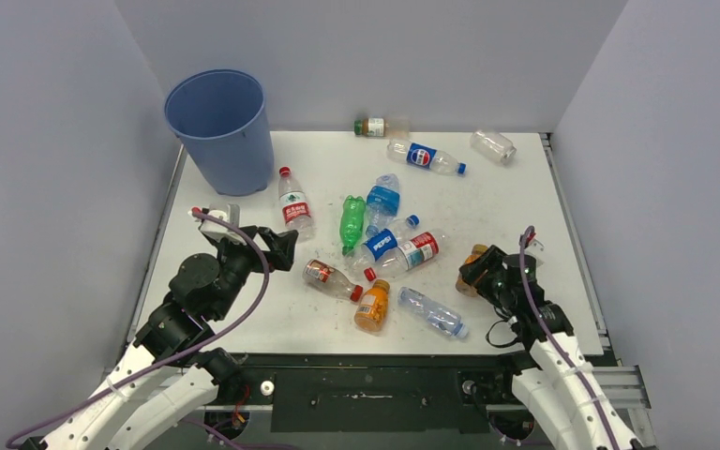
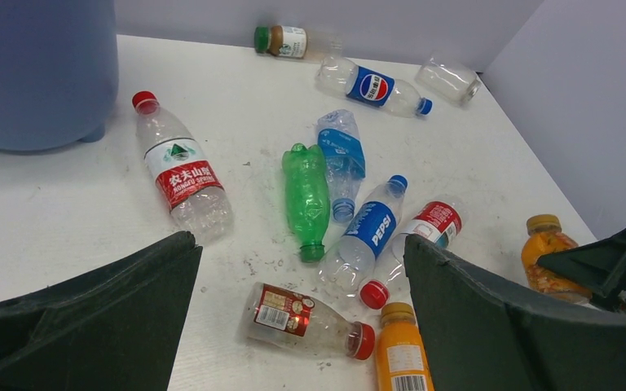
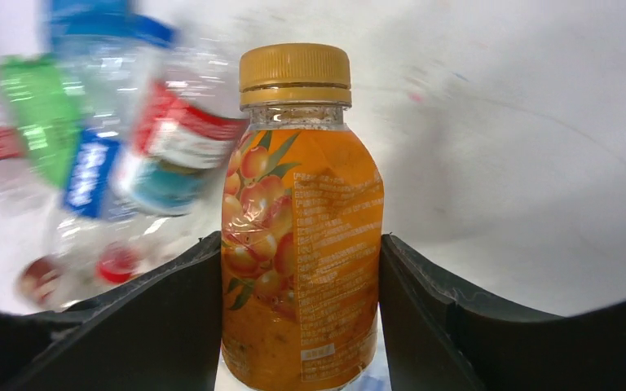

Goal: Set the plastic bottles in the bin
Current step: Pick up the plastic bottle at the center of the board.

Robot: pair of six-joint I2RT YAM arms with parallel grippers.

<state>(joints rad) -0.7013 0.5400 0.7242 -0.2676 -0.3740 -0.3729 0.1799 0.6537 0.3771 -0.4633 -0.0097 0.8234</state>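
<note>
The blue bin (image 1: 220,127) stands at the table's far left and also shows in the left wrist view (image 2: 41,73). Several plastic bottles lie mid-table: a green one (image 1: 352,222), a Pepsi one (image 1: 386,242), a red-capped one (image 2: 310,319) and an orange one (image 1: 373,306). My left gripper (image 1: 281,248) is open and empty, hovering to the near left of the red-capped bottle. My right gripper (image 3: 300,240) is shut on another orange bottle (image 3: 301,220) with a gold cap, at the right of the table (image 1: 473,267).
A red-labelled clear bottle (image 1: 294,208) lies near the bin's base. A second Pepsi bottle (image 1: 424,157), a clear jar (image 1: 493,145) and a green-capped bottle (image 1: 375,127) lie along the back wall. A clear bottle (image 1: 433,313) lies near the front edge. Grey walls enclose the table.
</note>
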